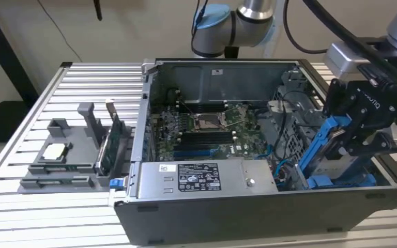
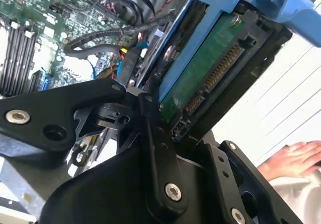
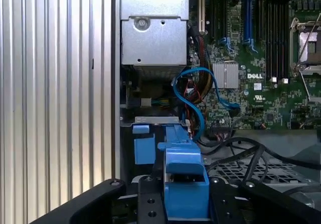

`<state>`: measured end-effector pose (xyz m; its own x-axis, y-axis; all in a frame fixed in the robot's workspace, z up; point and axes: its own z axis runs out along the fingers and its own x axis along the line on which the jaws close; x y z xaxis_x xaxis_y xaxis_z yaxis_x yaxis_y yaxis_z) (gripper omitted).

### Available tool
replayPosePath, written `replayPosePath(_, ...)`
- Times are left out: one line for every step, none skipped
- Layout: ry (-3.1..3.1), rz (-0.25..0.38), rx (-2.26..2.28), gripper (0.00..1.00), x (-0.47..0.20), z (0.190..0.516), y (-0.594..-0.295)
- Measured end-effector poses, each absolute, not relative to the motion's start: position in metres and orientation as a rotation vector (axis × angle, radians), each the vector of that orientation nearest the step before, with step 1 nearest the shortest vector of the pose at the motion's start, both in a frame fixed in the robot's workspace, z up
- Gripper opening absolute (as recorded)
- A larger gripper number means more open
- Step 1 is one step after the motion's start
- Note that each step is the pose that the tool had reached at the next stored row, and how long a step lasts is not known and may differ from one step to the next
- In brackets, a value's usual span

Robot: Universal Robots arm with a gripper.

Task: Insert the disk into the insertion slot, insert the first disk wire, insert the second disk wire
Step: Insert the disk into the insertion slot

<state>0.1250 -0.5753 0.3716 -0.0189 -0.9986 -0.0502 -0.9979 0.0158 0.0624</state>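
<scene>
The claw (image 1: 355, 135) is clamped tight on the disk (image 1: 320, 150). The disk leans in its blue frame, low inside the computer case (image 1: 254, 217), at the exterior view's near right corner.

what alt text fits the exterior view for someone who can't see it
The gripper holds the disk, in its blue carrier, tilted with its lower end inside the open computer case at the exterior view's right. The case lies on a slatted table, a grey parts holder beside it.
</scene>
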Motion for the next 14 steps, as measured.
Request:
replayPosePath(-2.235,-0.129,2.197,0.33,0.125,0.371,-0.575)
replayPosePath(-2.235,-0.129,2.197,0.33,0.125,0.371,-0.575)
replayPosePath(-2.235,-0.13,2.197,0.33,0.125,0.371,-0.575)
replayPosePath(-2.235,-0.131,2.197,0.33,0.125,0.371,-0.575)
replayPosePath(-2.235,-0.131,2.197,0.34,0.125,0.371,-0.575)
replayPosePath(-2.235,-0.13,2.197,0.34,0.125,0.371,-0.575)
replayPosePath(-2.235,-0.13,2.197,0.4,0.125,0.371,-0.575)
replayPosePath(-2.234,-0.13,2.196,0.4,0.125,0.372,-0.575)
replayPosePath(-2.234,-0.13,2.196,0.4,0.125,0.374,-0.575)
replayPosePath(-2.234,-0.13,2.196,0.4,0.125,0.376,-0.575)
replayPosePath(-2.234,-0.131,2.196,0.4,0.125,0.379,-0.575)
replayPosePath(-2.234,-0.13,2.195,0.4,0.125,0.383,-0.575)
replayPosePath(-2.234,-0.131,2.196,0.4,0.125,0.386,-0.575)
replayPosePath(-2.234,-0.13,2.196,0.4,0.125,0.389,-0.575)
